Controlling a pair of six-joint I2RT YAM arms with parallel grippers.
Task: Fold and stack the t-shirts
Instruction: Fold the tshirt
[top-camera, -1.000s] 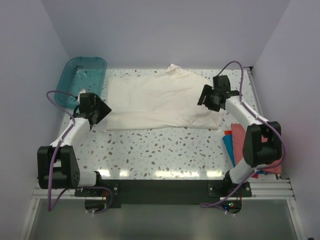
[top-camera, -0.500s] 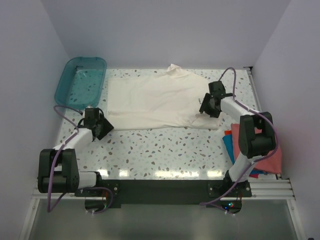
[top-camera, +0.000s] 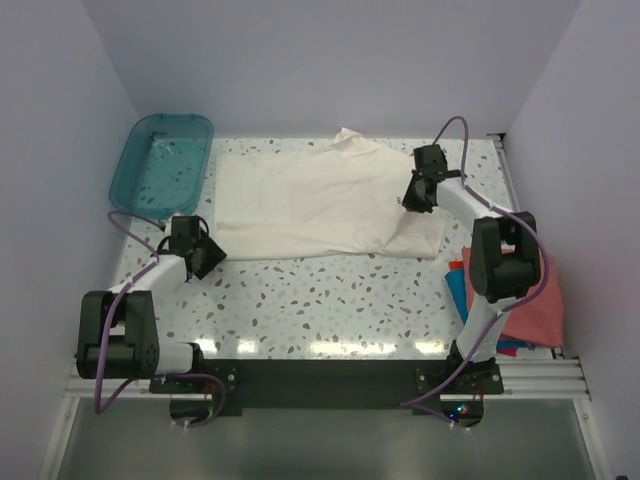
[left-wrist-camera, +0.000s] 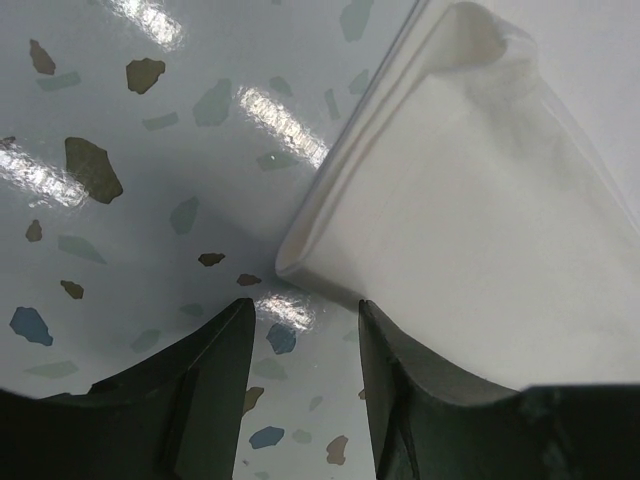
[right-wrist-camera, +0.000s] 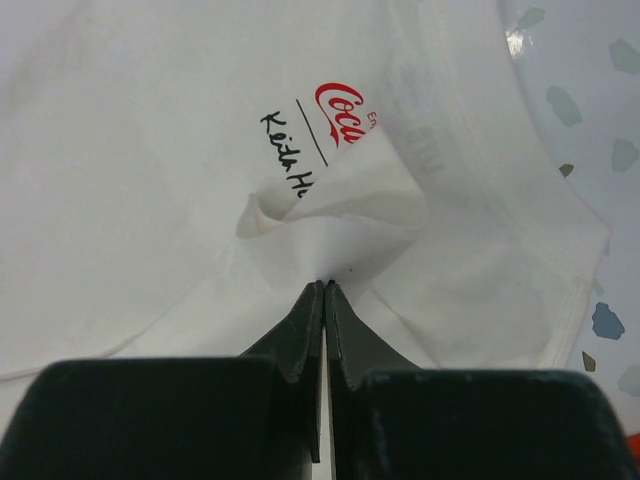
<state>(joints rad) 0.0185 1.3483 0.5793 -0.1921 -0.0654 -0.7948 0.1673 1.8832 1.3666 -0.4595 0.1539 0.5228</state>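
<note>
The cream-white t-shirt (top-camera: 310, 200) lies spread across the back of the table. My right gripper (top-camera: 415, 200) is shut on a pinched-up fold of it near its right side. In the right wrist view the cloth puckers at the closed tips (right-wrist-camera: 326, 285), with the shirt's red and black print (right-wrist-camera: 335, 105) just beyond. My left gripper (top-camera: 203, 256) hangs open low over the table at the shirt's near-left corner (left-wrist-camera: 300, 262). That corner lies just ahead of the fingertips (left-wrist-camera: 305, 312), and only bare tabletop shows between them. A salmon-red t-shirt (top-camera: 535, 310) and a blue t-shirt (top-camera: 457, 290) lie at the right edge.
A translucent teal tub (top-camera: 160, 160) stands at the back left corner. The speckled tabletop (top-camera: 320, 300) stretches between the cream shirt and the arm bases. Side walls close in the table on the left and right.
The right gripper has shut on a fold of the cream shirt and shifted slightly farther back. The left gripper dropped to the shirt's near-left corner, its jaws somewhat narrower.
</note>
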